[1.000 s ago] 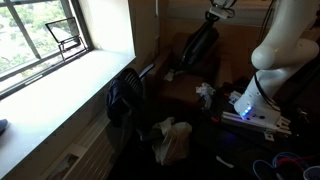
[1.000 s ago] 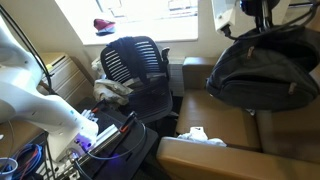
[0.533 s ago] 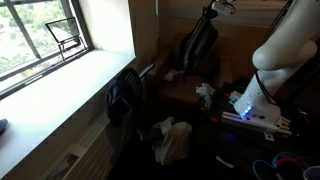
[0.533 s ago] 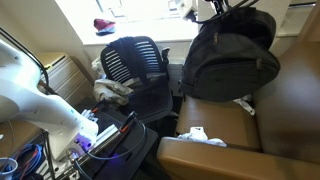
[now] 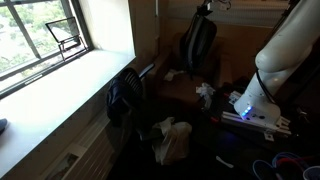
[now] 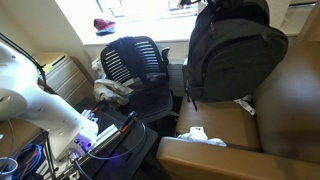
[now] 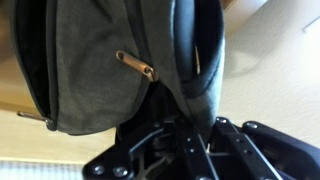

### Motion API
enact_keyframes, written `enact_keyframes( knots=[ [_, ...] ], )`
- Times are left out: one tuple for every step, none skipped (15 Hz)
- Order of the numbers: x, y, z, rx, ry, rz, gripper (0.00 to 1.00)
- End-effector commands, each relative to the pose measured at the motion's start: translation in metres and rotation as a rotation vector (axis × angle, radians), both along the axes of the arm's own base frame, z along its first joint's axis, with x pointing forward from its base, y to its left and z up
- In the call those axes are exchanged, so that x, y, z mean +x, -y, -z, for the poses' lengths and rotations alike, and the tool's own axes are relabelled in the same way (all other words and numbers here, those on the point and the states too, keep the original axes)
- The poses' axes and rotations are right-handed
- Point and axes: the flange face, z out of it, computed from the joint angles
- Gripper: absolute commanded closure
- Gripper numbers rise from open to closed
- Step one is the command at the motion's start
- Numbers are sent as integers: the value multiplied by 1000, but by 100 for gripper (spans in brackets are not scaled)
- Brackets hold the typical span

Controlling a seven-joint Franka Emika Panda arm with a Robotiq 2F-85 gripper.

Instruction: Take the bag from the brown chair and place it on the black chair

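Note:
The dark grey backpack (image 5: 198, 45) hangs upright above the brown chair (image 5: 180, 97); in both exterior views (image 6: 235, 55) its base is just over the seat (image 6: 222, 128). My gripper (image 5: 207, 8) is at the bag's top, shut on its handle. In the wrist view the fingers (image 7: 200, 120) clamp a dark strap, and the bag (image 7: 100, 60) with its brown zip pull fills the view. The black mesh office chair (image 6: 135, 65) stands beside the brown chair, toward the window (image 5: 125, 98). Its seat is empty.
A crumpled white object (image 6: 197, 135) lies on the brown chair's front edge (image 5: 205, 93). A pale bag (image 5: 172, 140) sits on the floor by the black chair. The robot base (image 5: 250, 110) with blue light and cables stands close by. A window sill (image 5: 60, 85) runs along one side.
The backpack has risen from hanging tilted at the brown seat to hanging upright from my gripper, which moved up and slightly toward the black chair.

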Motion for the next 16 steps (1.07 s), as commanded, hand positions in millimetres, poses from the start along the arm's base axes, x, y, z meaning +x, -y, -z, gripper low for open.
enact_keyframes(
  knots=[
    [-8,-78,-22,-128,-34,-171,96],
    [-9,-100,-26,-166,-61,-223,96],
    [-12,-122,-27,-202,-89,-273,96],
    [-16,-144,-29,-233,-112,-328,96],
    [-22,-167,-30,-226,-131,-397,96],
    [3,-132,-20,-192,-121,-307,96],
    [0,-146,-20,-184,-122,-326,85],
    [0,-149,-20,-180,-122,-326,85],
    [1,-148,-18,-177,-126,-324,85],
    [1,-142,-13,-172,-133,-316,85],
    [0,-138,-10,-168,-139,-310,85],
    [1,-138,-8,-166,-141,-309,96],
    [0,-141,-10,-190,-135,-321,96],
    [3,-157,-11,-220,-119,-359,96],
    [5,-173,-12,-282,-101,-392,96],
    [7,-194,-14,-331,-95,-419,96]
  ],
)
